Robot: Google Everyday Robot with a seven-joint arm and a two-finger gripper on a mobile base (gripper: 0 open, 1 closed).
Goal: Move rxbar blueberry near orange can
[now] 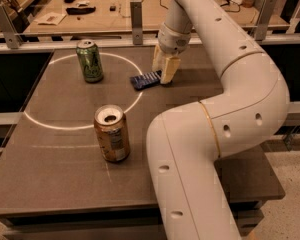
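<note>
Your count: two cans, one bar, one arm, one table.
You have one orange can [111, 134] and one green can [90, 60], two cans in all; one rxbar blueberry [144, 80]; one white arm [240, 84] with its single gripper [165, 77] down at the bar's right end; one brown table [55, 184] under them.
</note>
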